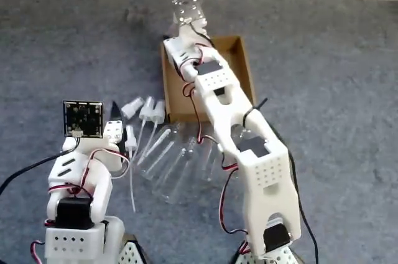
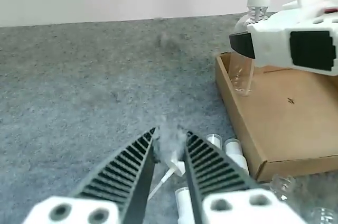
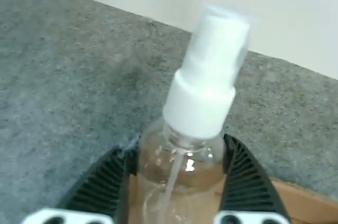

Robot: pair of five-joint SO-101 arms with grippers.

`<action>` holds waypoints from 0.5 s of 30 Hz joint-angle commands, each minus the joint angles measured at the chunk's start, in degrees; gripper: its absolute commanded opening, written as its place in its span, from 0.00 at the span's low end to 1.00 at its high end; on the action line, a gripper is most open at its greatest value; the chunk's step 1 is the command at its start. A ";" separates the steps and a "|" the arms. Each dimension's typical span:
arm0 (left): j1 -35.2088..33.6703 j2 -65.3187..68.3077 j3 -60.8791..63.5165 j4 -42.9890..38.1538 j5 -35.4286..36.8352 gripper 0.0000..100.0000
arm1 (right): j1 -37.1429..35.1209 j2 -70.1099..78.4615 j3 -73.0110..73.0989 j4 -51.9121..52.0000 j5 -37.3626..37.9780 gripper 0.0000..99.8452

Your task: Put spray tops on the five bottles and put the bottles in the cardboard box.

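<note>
My right gripper is shut on a clear bottle with a white spray top on its neck. It holds the bottle upright in the far left corner of the cardboard box. In the left wrist view the bottle's base hangs below the level of the box rim. My left gripper is narrowly open and low over the carpet. A loose spray top with its tube lies just behind the gap. Several bare bottles lie between the arms.
Loose spray tops lie on the carpet left of the box, just to the right of the left gripper. The right arm stretches across the box. Grey carpet lies open to the far left and right.
</note>
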 commanded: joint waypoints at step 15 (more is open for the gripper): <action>-0.75 0.04 -0.13 -1.49 -0.35 0.01 | -2.33 -2.07 -3.21 3.21 5.45 0.25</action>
